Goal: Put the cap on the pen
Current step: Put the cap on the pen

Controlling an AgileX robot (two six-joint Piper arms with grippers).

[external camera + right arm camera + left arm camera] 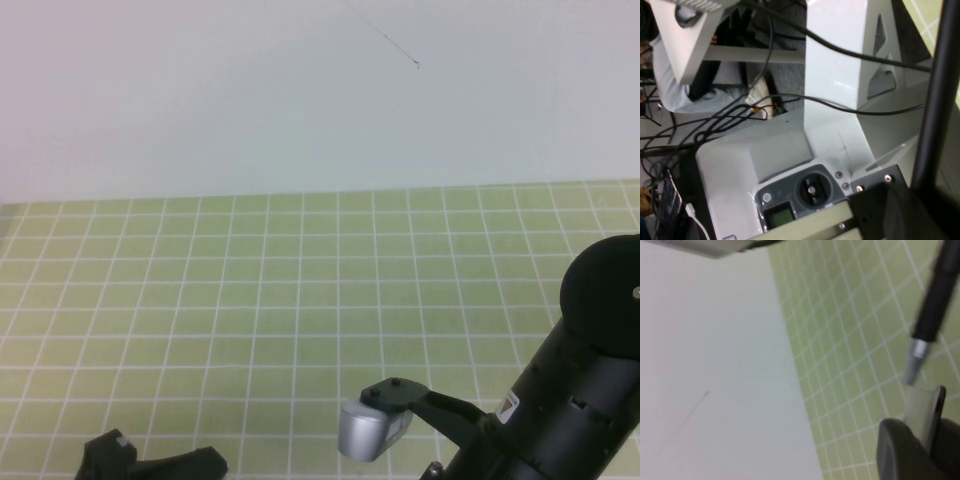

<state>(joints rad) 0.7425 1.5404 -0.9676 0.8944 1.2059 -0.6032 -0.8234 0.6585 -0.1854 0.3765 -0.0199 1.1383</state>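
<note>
In the left wrist view my left gripper (923, 434) is shut on the short clear-and-black cap (920, 407), open end outward. The thin black pen (936, 300) comes in from above it, and its silvery tip (914, 365) is right at the cap's mouth, nearly in line. In the right wrist view my right gripper (922, 197) is shut on the pen's black shaft (940, 80), which runs straight out from between its fingers. In the high view neither the pen, the cap nor the fingertips show. Only the left arm (150, 462) and the right arm (560, 410) appear at the near edge.
The green grid mat (300, 290) covers the table up to a plain white wall (300, 90). The right wrist view looks back at the robot's white base (835, 75), cables (740, 115) and a pendant (800, 195).
</note>
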